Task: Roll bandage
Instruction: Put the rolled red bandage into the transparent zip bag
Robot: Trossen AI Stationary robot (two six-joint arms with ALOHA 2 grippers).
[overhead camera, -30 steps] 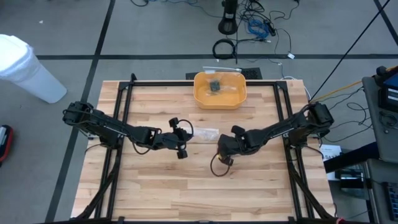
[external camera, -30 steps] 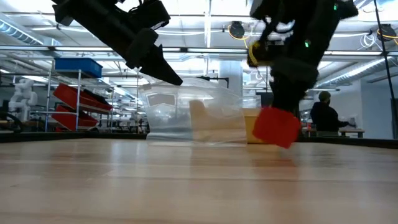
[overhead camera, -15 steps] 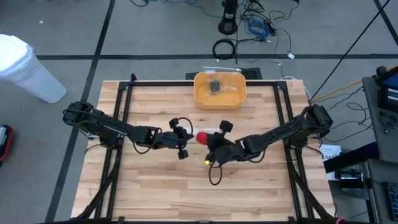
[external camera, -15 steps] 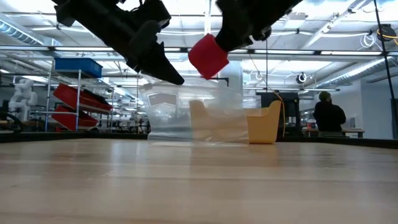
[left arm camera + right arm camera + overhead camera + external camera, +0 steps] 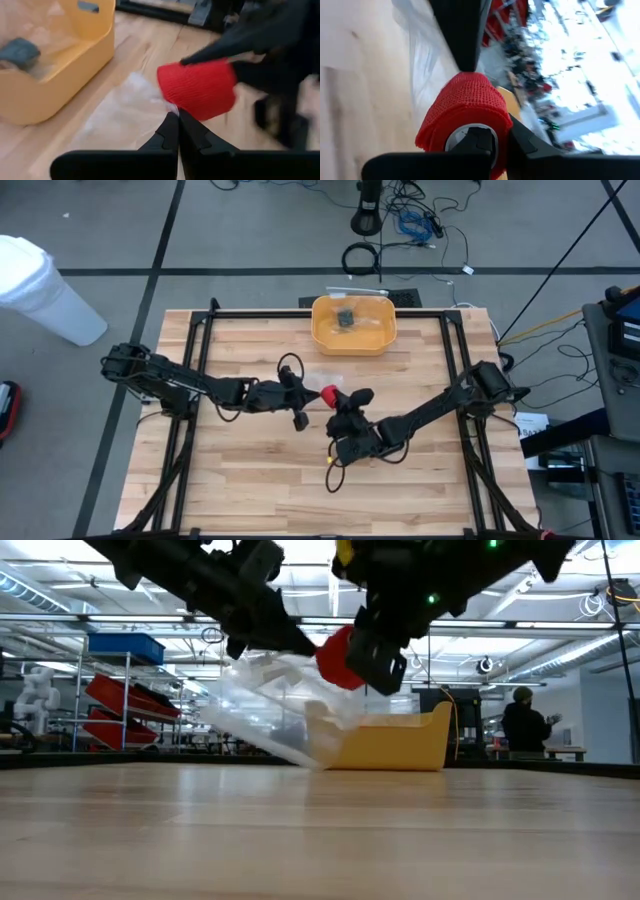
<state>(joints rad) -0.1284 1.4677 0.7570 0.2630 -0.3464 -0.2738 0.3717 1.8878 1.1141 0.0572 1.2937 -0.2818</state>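
Above the middle of the table [image 5: 250, 480], my right claw [image 5: 335, 402] was clenched on the bandage [image 5: 327, 395], a red roll held clear of the wood. My left claw [image 5: 303, 393] was pinched tight on the edge of a clear bag [image 5: 275, 705], its tips just beside the roll. That bag hung tilted from my left fingers [image 5: 172, 132], its lower corner near the tabletop, and it blocked much of what lay behind it at table height. Behind the bag stood a yellow bin [image 5: 353, 323] at the far edge, with a small dark object [image 5: 345, 317] inside. Far off in the room, a person [image 5: 527, 725] sat at a desk, and red and blue bins [image 5: 125, 690] filled a rack. I could read no writing anywhere.
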